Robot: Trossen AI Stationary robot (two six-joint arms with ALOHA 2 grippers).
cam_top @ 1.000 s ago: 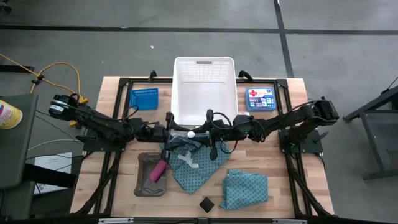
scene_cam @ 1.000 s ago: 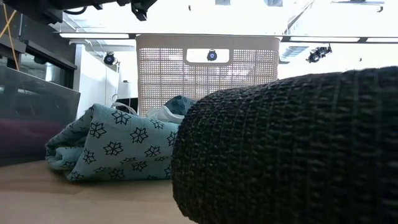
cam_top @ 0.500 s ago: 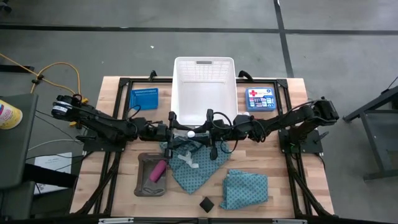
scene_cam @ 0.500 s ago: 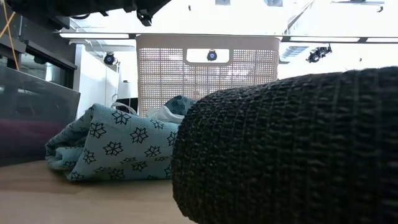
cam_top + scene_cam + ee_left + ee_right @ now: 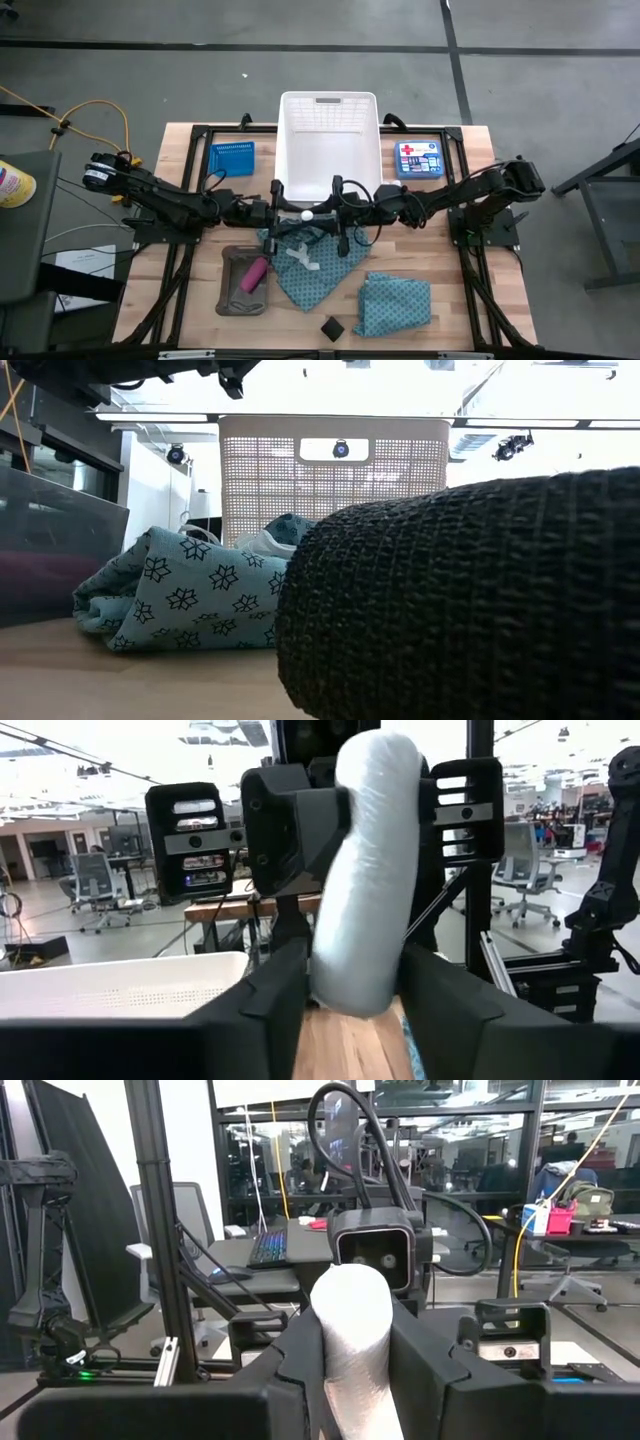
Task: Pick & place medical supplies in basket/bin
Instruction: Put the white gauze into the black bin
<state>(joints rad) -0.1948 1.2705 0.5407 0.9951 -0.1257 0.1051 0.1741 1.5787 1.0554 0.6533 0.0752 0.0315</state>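
A small white tube (image 5: 306,214) hangs in the air between my two grippers, just in front of the large white basket (image 5: 328,140) and above a teal dotted cloth (image 5: 310,265). My left gripper (image 5: 291,214) and my right gripper (image 5: 323,214) face each other, the right shut on the tube, the left still closing on it. A second teal cloth (image 5: 395,303) lies folded at the near right. A pink cylinder (image 5: 254,274) lies in the grey tray (image 5: 232,298). A black block (image 5: 332,327) rests on the table by the near edge. My left gripper is closing on the tube's lower end (image 5: 345,982) with its two fingers (image 5: 268,1005). It comes level from the table's left, fingers across the upright tube, which is lifted clear. My right gripper pinches the tube's other end (image 5: 352,1365) between its two fingers (image 5: 298,1350). It comes level from the table's right, fingers across the upright tube.
A small blue basket (image 5: 232,158) stands at the far left and a flat blue box with a red cross (image 5: 418,158) at the far right. In the low view the black block (image 5: 470,600) fills the foreground, in front of the cloth (image 5: 180,595).
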